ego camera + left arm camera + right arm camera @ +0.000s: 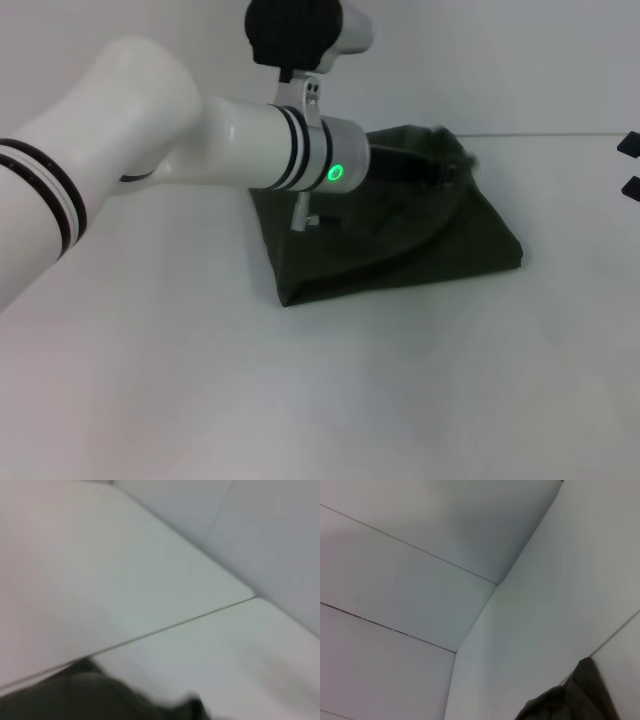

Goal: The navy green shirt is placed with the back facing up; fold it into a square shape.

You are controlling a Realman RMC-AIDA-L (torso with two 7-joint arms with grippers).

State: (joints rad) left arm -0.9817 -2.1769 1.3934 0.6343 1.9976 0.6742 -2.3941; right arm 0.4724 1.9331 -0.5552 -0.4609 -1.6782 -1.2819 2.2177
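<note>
From the head view I observed my left arm reaching across over the navy green shirt, its left tool at the raised far edge of the fabric; I could not tell how its fingers stood. The shirt lay folded into a rough square on the white worktop, centre-right. The right tool sat at the right edge, state indeterminable.

shirt folded on table, left arm reaching over it
</note>
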